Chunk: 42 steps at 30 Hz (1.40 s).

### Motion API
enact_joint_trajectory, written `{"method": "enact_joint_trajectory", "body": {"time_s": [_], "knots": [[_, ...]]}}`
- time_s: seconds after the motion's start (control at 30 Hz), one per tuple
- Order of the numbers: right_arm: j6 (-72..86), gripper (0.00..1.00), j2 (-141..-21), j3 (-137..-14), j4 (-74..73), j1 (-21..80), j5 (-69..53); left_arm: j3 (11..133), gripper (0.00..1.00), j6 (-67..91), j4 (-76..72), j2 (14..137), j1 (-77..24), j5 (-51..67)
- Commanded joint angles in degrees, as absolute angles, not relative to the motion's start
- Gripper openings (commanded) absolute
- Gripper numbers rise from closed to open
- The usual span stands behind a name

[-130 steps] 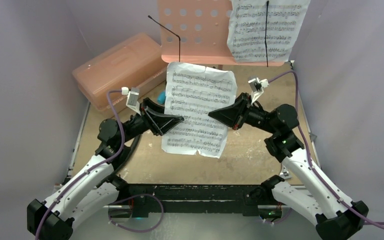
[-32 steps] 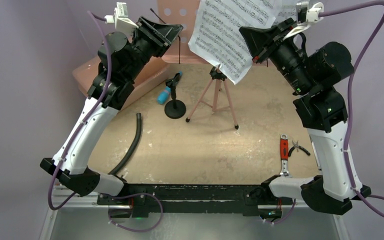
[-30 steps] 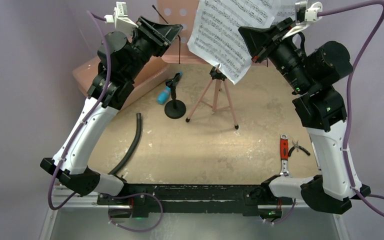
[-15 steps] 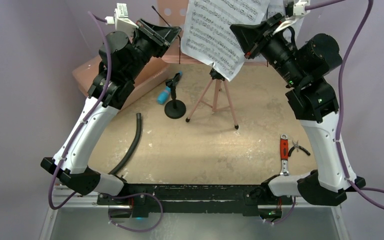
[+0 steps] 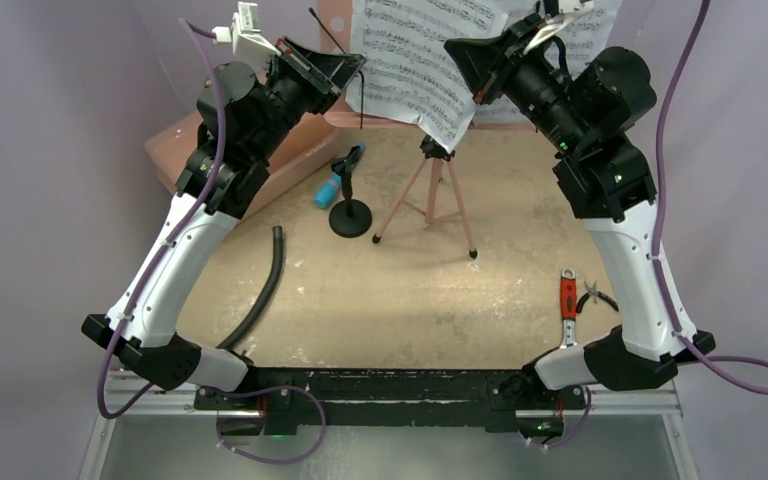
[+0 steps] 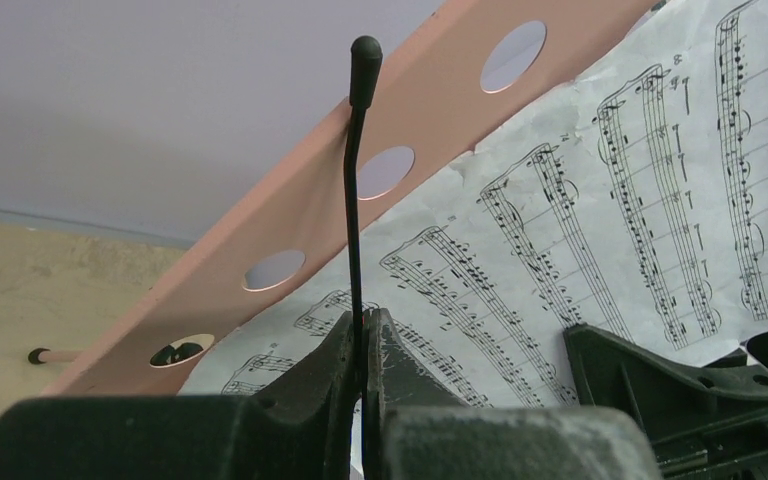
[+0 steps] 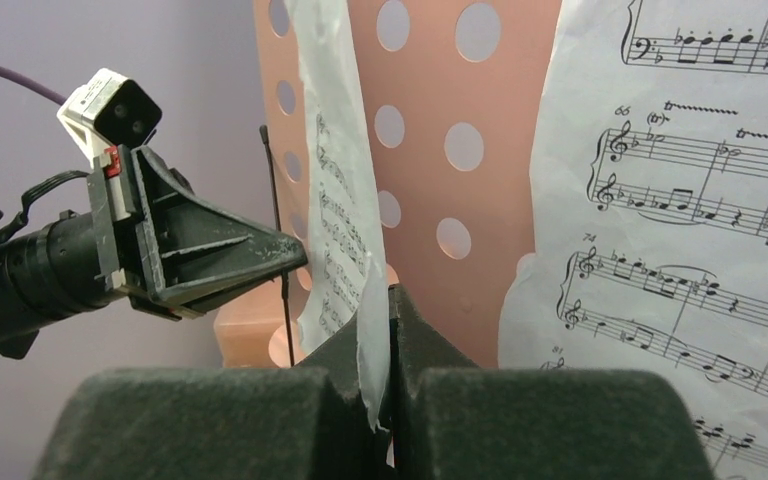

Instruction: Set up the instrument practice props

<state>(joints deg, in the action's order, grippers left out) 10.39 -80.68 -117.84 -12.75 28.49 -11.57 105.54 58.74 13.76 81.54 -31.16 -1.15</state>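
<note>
The pink perforated music stand (image 5: 384, 118) rises on tripod legs (image 5: 426, 196) at the back. My left gripper (image 5: 358, 66) is shut on the stand's thin black page-holder wire (image 6: 356, 200), which runs up between the closed fingertips. My right gripper (image 5: 456, 52) is shut on the edge of one sheet-music page (image 5: 412, 62), held in front of the stand's left half. The other page (image 7: 680, 200) lies on the stand's right half. A cyan object lies behind the small black round-based stand (image 5: 350, 215) on the table.
A translucent pink case (image 5: 285, 150) lies at the back left under my left arm. A black hose (image 5: 263, 290) curves along the left side. A red-handled tool (image 5: 567, 300) and small pliers (image 5: 597, 295) lie at the right.
My left gripper has closed on the holder wire. My right arm has carried the page leftward across the front of the stand.
</note>
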Motion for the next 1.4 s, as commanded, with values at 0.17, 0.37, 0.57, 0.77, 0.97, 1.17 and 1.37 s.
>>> {"method": "enact_joint_trajectory", "body": {"time_s": [0.17,0.37,0.57,0.77,0.97,1.17,1.37], "knots": [[10.0,0.00,-82.8,-122.3,-9.1,28.7,-12.6,106.4,0.00,54.7,5.2,80.8,-31.3,4.2],[9.8,0.00,-85.0,-124.8,-9.5,28.7,-13.6,106.2,0.00,53.2,5.6,80.8,-31.3,4.5],[10.1,0.00,-86.5,-125.9,-8.8,28.7,-15.3,106.1,0.00,51.6,6.2,80.5,-31.3,4.5],[10.3,0.00,-88.3,-127.1,-8.0,28.7,-17.0,105.9,0.00,50.4,6.5,80.4,-31.3,5.3],[10.7,0.00,-90.1,-128.5,-7.3,28.7,-18.4,105.7,0.00,50.0,6.1,80.4,-31.3,6.4],[11.6,0.00,-92.0,-130.1,-6.5,28.7,-19.4,105.5,0.00,49.5,5.8,80.3,-31.3,6.8],[12.4,0.00,-94.2,-132.0,-5.9,28.7,-20.4,105.3,0.00,48.9,4.9,80.3,-31.3,8.0]]}}
